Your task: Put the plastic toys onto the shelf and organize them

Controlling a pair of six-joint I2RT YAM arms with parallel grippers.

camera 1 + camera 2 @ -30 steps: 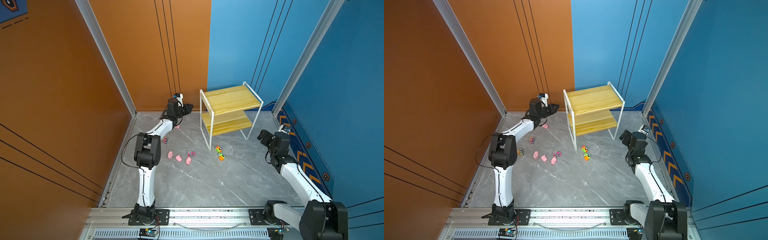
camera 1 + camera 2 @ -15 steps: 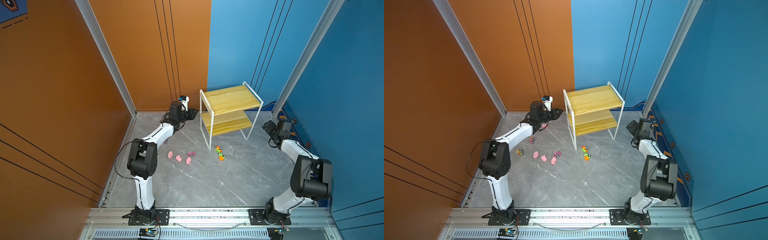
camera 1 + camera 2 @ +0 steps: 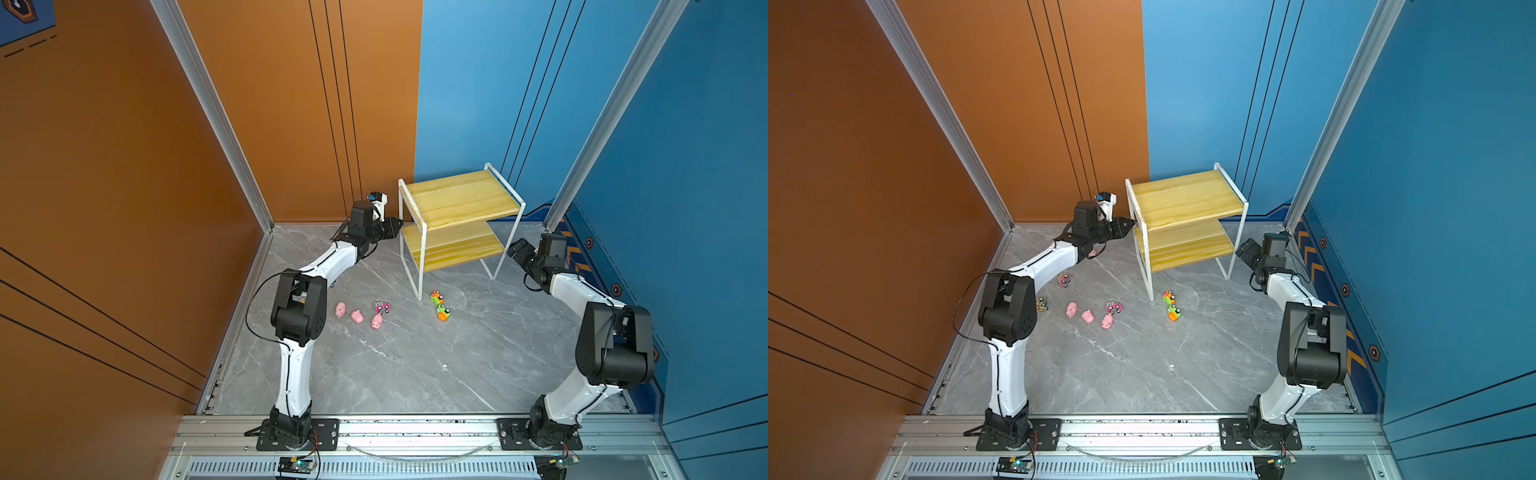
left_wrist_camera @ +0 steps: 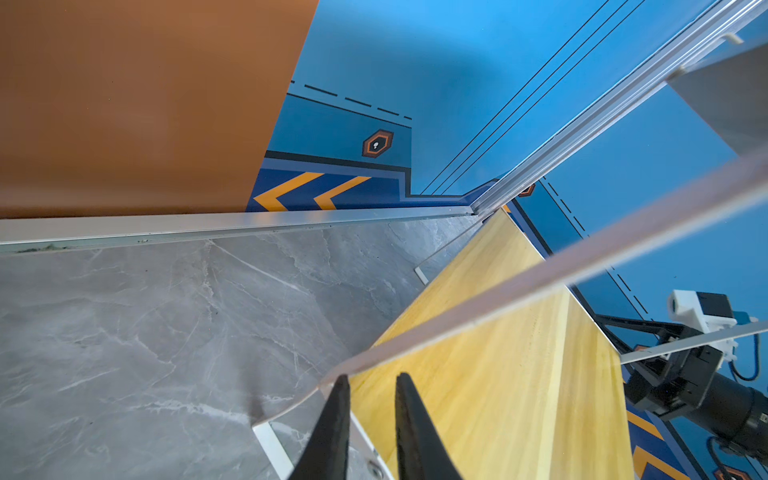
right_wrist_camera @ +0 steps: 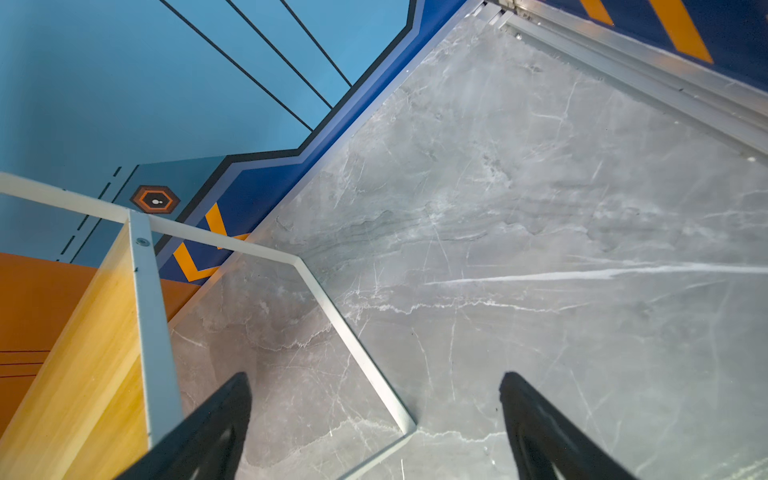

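Two cars (image 3: pixel 442 311) near shelf (image 3: pixel 461 199), three pigs (image 3: pixel 356 316) apart

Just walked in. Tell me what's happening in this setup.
Two robot arms are meant to tidy toys onto a two-level shelf, but nothing is on it yet. The pink pigs and little cars that can be seen all lie on the grey floor in front of it. Both arms reach toward the shelf with nothing held: the left end effector is slightly open and points at its left side, and the right end effector is open near its right side.
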